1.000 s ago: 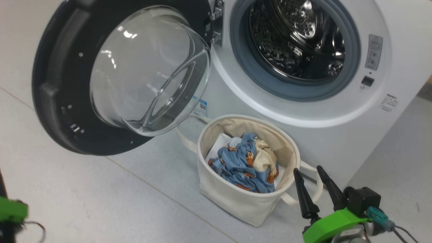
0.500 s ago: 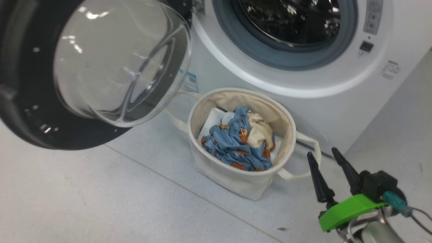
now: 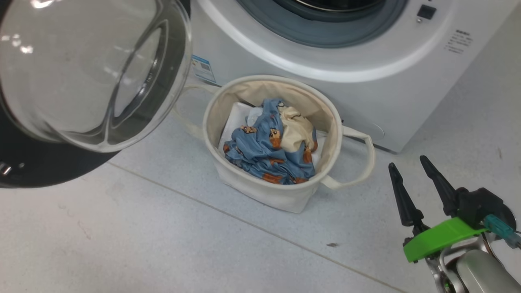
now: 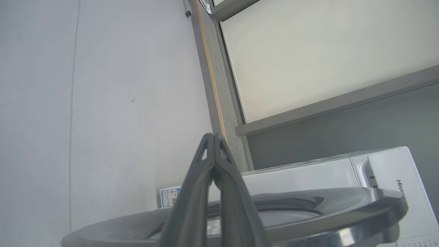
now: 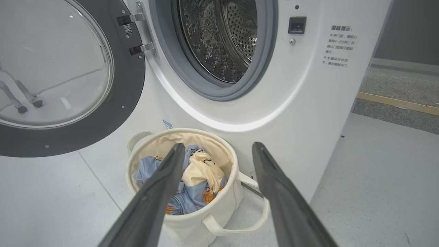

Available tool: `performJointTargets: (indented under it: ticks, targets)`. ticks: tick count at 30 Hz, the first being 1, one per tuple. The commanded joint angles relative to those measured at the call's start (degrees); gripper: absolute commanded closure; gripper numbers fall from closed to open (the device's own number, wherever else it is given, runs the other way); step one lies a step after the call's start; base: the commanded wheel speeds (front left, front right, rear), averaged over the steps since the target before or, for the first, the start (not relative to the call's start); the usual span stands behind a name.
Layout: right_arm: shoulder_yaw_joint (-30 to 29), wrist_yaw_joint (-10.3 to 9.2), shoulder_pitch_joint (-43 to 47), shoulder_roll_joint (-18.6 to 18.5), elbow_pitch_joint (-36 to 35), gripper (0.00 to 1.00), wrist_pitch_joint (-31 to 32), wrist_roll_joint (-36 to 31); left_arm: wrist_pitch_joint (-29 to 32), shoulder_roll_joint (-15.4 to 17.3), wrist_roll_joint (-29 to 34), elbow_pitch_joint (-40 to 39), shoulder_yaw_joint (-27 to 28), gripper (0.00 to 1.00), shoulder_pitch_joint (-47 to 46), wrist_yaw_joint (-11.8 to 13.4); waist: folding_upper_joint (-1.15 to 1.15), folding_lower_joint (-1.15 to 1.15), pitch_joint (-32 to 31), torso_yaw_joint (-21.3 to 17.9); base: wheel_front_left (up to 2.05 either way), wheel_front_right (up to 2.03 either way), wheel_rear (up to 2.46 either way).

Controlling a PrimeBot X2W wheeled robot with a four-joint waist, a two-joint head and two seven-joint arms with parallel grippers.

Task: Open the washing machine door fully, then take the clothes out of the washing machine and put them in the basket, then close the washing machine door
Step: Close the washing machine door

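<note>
Blue bear-print clothes [image 3: 270, 146] with their cream piece lie bunched in the basket [image 3: 260, 191], which stands on the floor [image 3: 163, 244] just in front of the machine [image 3: 366, 93], below its opening. The door [image 3: 24, 167] hangs swung wide to the left, and in the right wrist view the part of the drum [image 5: 219, 37] that shows holds no fabric. So the opening and unloading look done, and closing the door seems to be what is left. The right claw [image 3: 407, 161] is spread and empty, over bare floor right of the basket and apart from its near handle. The left claw [image 4: 213, 137] has its fingers pressed together with nothing between them, just above the door's outer rim in its own view. The door's swing back should pass over or near the basket's left handle; whether the rim clears it I cannot tell. There is open floor in front and to the right, while the machine's front closes off the far side.
</note>
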Motion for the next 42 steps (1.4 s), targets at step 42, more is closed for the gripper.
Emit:
performJointTargets:
  ticks: [42]
  targets:
    - [2.2,0.06,2.1,8.3,2.8,0.0,-0.7,0.3,13.3,-19.0,8.9,-50.1,-27.4,1.0,27.4,-3.5,0.0,0.0,-14.4,-3.7,0.0,0.0,0.0]
